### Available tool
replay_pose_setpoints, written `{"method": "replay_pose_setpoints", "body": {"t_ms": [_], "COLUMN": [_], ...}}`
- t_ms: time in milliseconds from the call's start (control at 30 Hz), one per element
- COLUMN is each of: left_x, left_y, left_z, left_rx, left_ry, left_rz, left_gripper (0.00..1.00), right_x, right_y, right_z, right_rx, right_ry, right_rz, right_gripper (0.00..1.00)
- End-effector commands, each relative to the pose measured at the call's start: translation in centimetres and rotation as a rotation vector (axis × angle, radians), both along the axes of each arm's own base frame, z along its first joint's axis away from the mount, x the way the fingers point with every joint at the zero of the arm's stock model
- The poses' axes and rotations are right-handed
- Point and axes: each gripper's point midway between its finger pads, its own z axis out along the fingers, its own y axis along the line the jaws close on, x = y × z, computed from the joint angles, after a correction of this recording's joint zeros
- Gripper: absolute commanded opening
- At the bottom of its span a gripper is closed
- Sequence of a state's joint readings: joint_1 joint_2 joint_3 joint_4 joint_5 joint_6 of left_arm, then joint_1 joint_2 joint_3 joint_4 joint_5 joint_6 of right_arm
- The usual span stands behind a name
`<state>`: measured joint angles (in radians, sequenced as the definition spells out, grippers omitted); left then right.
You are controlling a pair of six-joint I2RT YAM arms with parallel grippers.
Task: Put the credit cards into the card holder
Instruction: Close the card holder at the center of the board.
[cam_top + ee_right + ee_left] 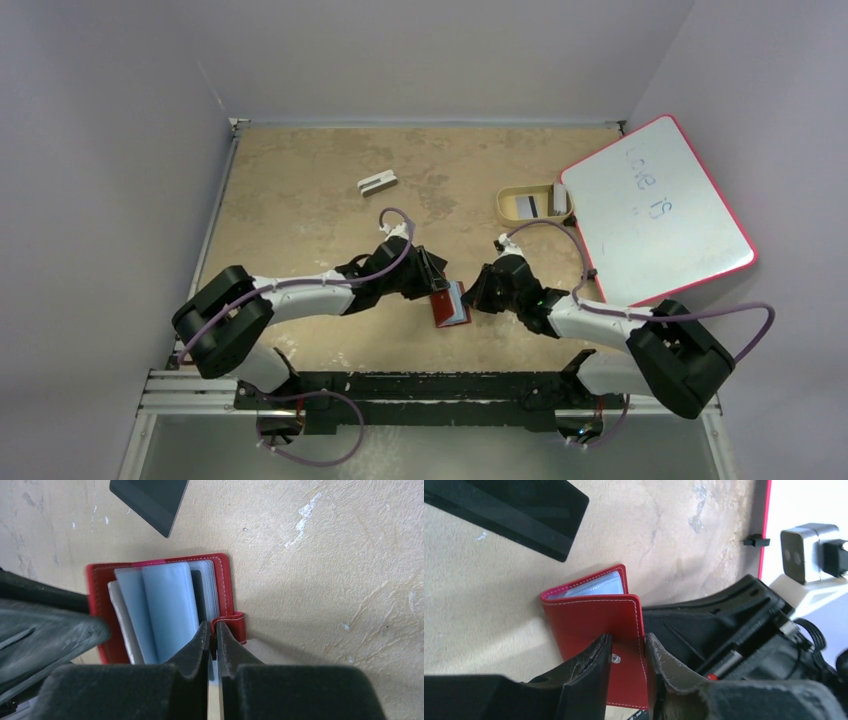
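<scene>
The red card holder (pixel 449 306) lies open on the table between my two grippers, with pale blue sleeves (pixel 165 610) fanned up inside it. My right gripper (pixel 212 630) is shut on its small red snap strap (pixel 235 625) at the right cover's edge. My left gripper (pixel 626 647) has a narrow gap between its fingers. Its tips are against the outer face of the left cover (pixel 589 620), by the pale snap button (pixel 615 657). A black card (pixel 150 497) lies flat just beyond the holder and also shows in the left wrist view (pixel 519 515). A grey card (pixel 527 206) sits in the tan tray.
The tan oval tray (pixel 505 207) stands at the back right, against a red-framed whiteboard (pixel 650 215). A small grey-white block (pixel 377 182) lies at the back middle. The two grippers (pixel 435 275) (pixel 474 293) are very close together.
</scene>
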<state>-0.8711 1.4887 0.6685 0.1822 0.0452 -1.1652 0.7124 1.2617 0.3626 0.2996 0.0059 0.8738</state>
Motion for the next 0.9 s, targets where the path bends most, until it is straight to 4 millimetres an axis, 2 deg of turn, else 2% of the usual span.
{"method": "replay_pose_setpoints", "body": {"t_ms": [0,200,333,400,533,633,733,867], "left_x": [1.6,1.8,1.5,1.4,1.5,1.6,1.6,1.0], "left_y": [0.2,0.5,1.1,1.3,0.9,0.8,1.5,2.1], "left_z": [-0.6,-2.4,-3.5,-4.0,-3.6,-3.0,-3.4,-4.4], "left_rx": [0.097,0.163,0.213,0.226,0.216,0.215,0.244,0.258], "left_ry": [-0.059,-0.04,-0.026,-0.019,-0.02,-0.029,-0.025,-0.004], "left_rz": [0.009,-0.001,-0.005,-0.008,-0.019,-0.02,-0.007,-0.005], "left_gripper": [0.26,0.24,0.36,0.38,0.39,0.31,0.23,0.21], "right_x": [0.4,0.4,0.3,0.3,0.4,0.5,0.5,1.0], "right_y": [0.3,-0.5,-0.7,-0.5,0.1,0.5,1.3,2.3], "right_z": [1.8,3.1,3.4,3.6,4.3,4.9,5.6,5.9], "right_rx": [0.002,-0.004,-0.008,0.003,0.027,0.043,0.078,0.097], "right_ry": [-0.032,-0.063,-0.068,-0.069,-0.081,-0.089,-0.097,-0.116], "right_rz": [0.014,-0.009,-0.007,0.002,0.019,0.031,0.055,0.089], "right_gripper": [0.09,0.13,0.14,0.14,0.14,0.11,0.09,0.11]}}
